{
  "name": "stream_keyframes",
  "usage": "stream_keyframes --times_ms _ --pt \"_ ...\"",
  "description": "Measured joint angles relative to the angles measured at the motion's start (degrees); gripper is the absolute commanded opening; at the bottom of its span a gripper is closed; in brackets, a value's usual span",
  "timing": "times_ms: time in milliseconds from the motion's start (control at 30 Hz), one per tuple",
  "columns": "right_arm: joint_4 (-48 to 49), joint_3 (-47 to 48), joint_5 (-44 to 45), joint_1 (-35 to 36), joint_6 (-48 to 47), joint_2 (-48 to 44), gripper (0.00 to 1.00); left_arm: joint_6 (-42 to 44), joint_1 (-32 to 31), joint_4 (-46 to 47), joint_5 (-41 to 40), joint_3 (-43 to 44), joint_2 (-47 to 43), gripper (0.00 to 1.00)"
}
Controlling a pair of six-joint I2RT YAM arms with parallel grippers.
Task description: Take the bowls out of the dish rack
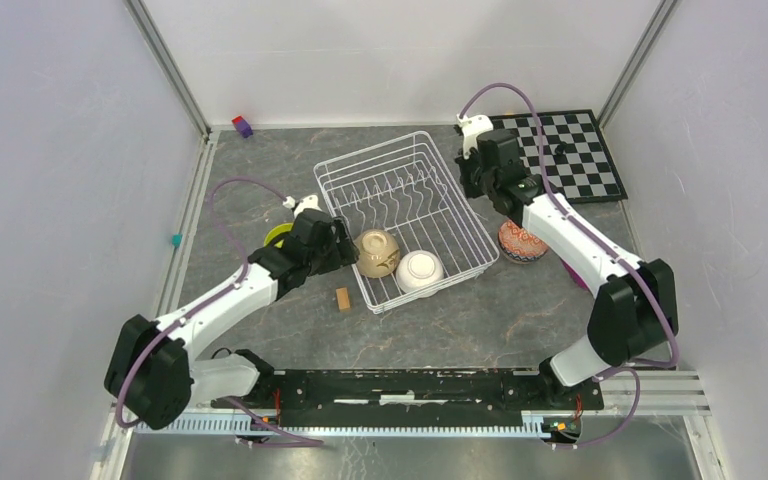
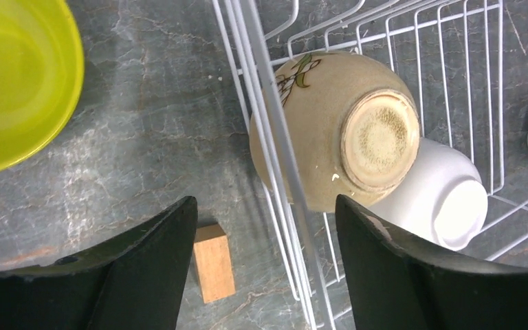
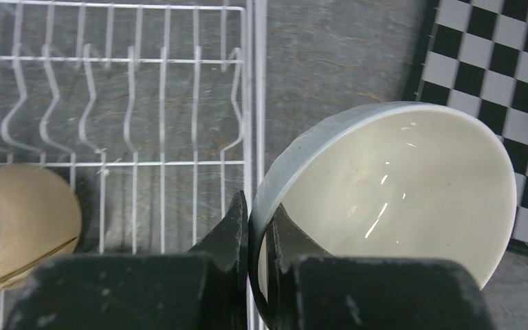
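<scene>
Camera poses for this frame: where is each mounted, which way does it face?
Top external: above and behind the bases, looking down on the dish rack; both arms show.
Left wrist: on the left arm, looking down past the open left gripper at the tan bowl.
Right wrist: looking down past the right gripper, pinching a pale bowl by its rim.
Shared: all three show the tan bowl in the dish rack.

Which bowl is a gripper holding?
The grey-sided bowl with the pale inside: the right gripper pinches its rim beside the dish rack. The tan bowl and white bowl lie in the rack.
</scene>
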Motion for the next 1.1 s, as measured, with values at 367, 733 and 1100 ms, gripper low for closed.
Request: stream_keyframes --times_ms 367,733,1100 --pt "-4.15 -0.94 -6.97 5.29 -2.38 -6.69 0.00 -0.22 0.02 5.09 1.20 5.57 11.04 0.46" --pt "-6.84 -1.31 -10.23 10.12 -4.42 -14.27 0.00 -0.26 0.22 7.45 0.28 9.49 15.69 0.83" --pt "-3.76 -7.37 -20.44 16.96 -6.14 -17.86 0.00 -3.17 0.52 -0.52 -14.36 0.76 -7.82 0.87"
